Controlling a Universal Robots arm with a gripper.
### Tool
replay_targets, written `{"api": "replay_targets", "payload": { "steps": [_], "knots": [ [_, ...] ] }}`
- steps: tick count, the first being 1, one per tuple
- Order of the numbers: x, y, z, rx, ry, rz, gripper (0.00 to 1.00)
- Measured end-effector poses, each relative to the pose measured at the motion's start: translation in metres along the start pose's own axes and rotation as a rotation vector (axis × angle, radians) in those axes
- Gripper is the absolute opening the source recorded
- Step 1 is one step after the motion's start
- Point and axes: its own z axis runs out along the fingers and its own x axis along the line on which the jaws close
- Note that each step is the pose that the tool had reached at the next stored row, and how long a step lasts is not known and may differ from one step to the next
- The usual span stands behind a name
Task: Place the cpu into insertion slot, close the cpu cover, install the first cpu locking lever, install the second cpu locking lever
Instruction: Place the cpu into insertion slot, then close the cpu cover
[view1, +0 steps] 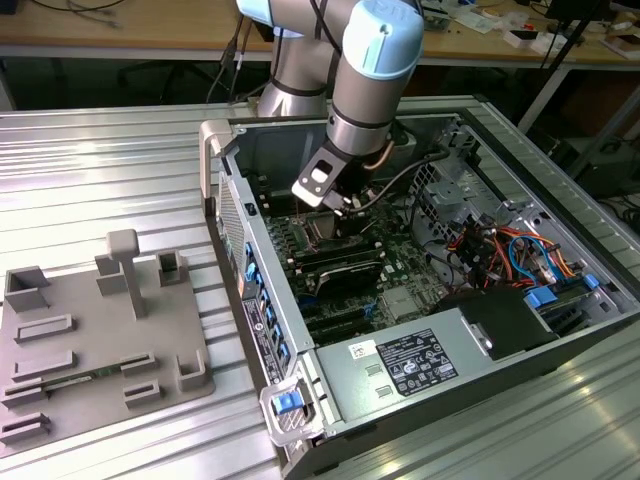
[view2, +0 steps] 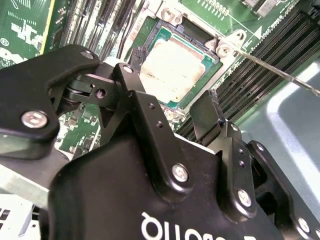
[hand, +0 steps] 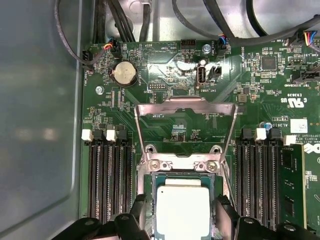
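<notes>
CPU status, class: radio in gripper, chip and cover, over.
Gripper open, straddling cpu. Chip flat in insertion slot. cpu cover hinged open, off the chip.

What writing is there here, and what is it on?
On the board: white print, too small to read.
On the power supply: a label, too small to read.
On the end effector: white lettering, upside down and cut off, unreadable.
</notes>
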Motion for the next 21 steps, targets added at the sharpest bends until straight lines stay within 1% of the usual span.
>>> {"api": "replay_targets", "payload": {
  "steps": [6, 9, 10, 11, 21],
  "knots": [
    [0.0001, 0.0009, 0.0001, 0.0001, -0.0004, 0.0, 0.66],
    [0.0003, 0.0012, -0.0025, 0.0001, -0.0023, 0.0, 0.66],
    [0.0006, 0.0018, -0.011, 0.0003, -0.0212, -0.001, 0.4],
    [0.0009, 0.0001, -0.0158, 0.0004, -0.0289, -0.002, 0.11],
    [0.0009, -0.0008, -0.0158, 0.0004, -0.0289, -0.002, 0.11]
  ]
}}
